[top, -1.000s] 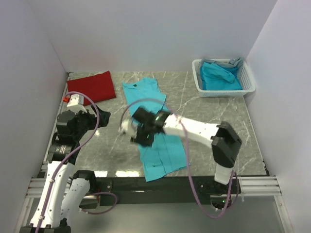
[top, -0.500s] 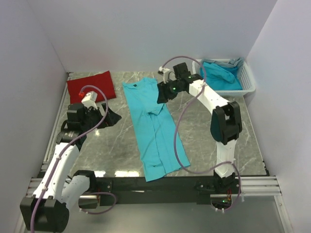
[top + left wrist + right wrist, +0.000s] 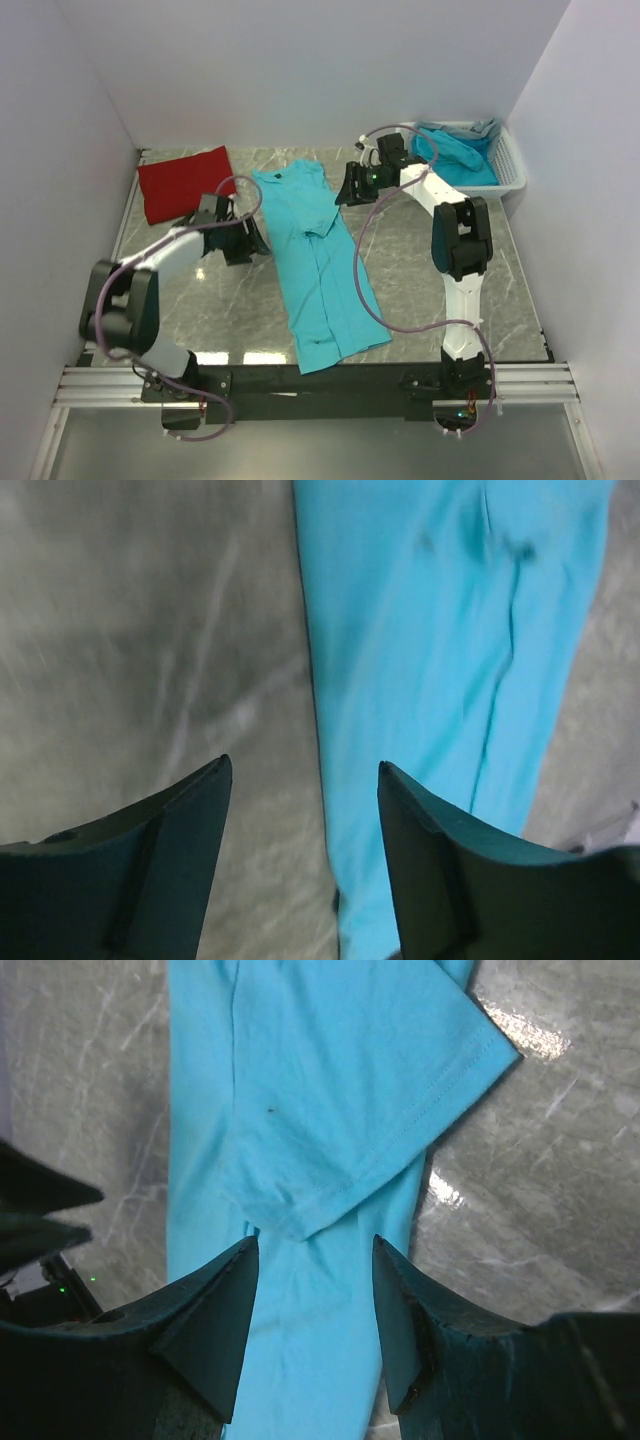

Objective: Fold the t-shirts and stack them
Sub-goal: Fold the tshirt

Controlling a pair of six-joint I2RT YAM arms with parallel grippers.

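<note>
Marble table (image 3: 435,290) held the turquoise shirt (image 3: 315,265) flat at centre, long axis running 12 to 6 o'clock, with the left gripper (image 3: 250,240) at its 9 o'clock edge, the right gripper (image 3: 347,188) over its 2 o'clock sleeve, and both sets of jaws released and empty.

Grey, white-veined marble table (image 3: 220,310), closed in by plain white walls (image 3: 300,70) at the back and on both sides. Aluminium rail (image 3: 530,380) along the near edge. Soft, even light; gleams in pale patches near the front.
</note>
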